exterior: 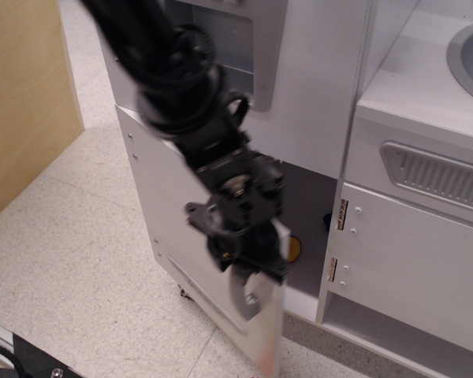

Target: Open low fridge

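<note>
The low fridge door (162, 209) is silver-grey and stands swung out to the left, well open. Its curved grey handle (245, 301) sticks out near the door's free edge. My black gripper (249, 266) is shut on the upper part of the handle, with the arm reaching down from the upper left across the door. The opened compartment (307, 197) shows a dark grey inside with a yellow round thing (295, 249) on its floor. The door's embossed strip is visible on its lower part.
Above the door is the silver panel with a recessed dispenser (221, 47). To the right is a white door with brass hinges (414, 256), a vent grille (437, 177) and a sink rim (467, 55). A wooden panel (24, 102) stands at the left.
</note>
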You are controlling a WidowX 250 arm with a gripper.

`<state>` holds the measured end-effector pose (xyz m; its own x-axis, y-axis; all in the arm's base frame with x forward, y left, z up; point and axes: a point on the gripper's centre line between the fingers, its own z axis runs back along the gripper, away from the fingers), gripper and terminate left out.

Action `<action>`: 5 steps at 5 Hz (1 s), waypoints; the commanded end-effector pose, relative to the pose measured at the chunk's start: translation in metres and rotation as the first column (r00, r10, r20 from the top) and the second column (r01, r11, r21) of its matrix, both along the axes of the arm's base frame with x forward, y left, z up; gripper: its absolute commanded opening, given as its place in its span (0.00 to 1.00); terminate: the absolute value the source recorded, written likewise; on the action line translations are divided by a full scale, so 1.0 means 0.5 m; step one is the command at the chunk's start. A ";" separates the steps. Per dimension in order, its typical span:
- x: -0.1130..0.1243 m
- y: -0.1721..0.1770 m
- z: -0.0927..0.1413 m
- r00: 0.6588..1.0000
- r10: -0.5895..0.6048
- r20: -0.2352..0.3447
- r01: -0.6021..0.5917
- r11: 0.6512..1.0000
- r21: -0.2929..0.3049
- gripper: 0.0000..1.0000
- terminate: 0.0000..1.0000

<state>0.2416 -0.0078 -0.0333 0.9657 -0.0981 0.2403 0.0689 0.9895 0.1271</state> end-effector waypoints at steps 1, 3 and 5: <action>-0.008 0.019 0.155 0.996 0.084 -0.020 -0.083 0.996 0.044 1.00 0.00; 0.031 -0.013 0.243 0.994 0.096 0.060 -0.094 0.995 -0.030 1.00 0.00; 0.092 -0.061 0.145 0.995 0.002 0.104 0.002 0.999 -0.035 1.00 0.00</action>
